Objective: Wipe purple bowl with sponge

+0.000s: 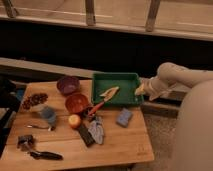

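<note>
One wooden table [122,147] holds everything. Nearest the front edge, at left, lie a dark long-handled tool [45,155] and a small dark lump [24,142] I can't identify. Behind those come a thin metal utensil [39,127], a round orange fruit [75,121], a dark flat bar [86,135] and a grey-blue rumpled cloth [97,129] touching the bar. The light blue-grey rectangular foam sponge [124,117] sits flat toward the table's right side, just in front of the green rectangular plastic tray [126,84], with nothing gripping it. A small blue-grey cup [48,115] stands at left. The orange-red round bowl [78,103] is mid-table, with a red-handled spatula [104,99] running from beside it into the tray. A pile of dark reddish bits [34,100] is at left. The dull dark-purple round bowl [68,84] is upright at the back, just behind the orange-red bowl and left of the tray. The gripper [141,90] hangs at the tray's right rim, well apart from the sponge and the purple bowl; its fingers appear spread and seem empty.
</note>
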You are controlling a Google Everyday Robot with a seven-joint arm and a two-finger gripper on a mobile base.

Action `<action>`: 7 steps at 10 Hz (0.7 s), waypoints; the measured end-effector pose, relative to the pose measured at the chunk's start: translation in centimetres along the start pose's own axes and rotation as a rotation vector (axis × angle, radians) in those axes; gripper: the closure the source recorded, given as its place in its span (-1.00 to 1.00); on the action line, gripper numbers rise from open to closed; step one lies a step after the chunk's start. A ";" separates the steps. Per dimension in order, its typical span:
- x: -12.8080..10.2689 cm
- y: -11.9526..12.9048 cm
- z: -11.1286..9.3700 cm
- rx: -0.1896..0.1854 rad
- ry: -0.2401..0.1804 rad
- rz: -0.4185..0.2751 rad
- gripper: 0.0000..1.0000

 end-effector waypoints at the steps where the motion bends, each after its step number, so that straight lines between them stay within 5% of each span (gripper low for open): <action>1: 0.0 0.0 0.0 0.000 0.000 0.000 -0.23; 4: -0.9 0.6 -0.7 0.030 -0.025 -0.032 -0.23; 7: -1.6 5.5 -2.6 0.126 -0.040 -0.164 -0.23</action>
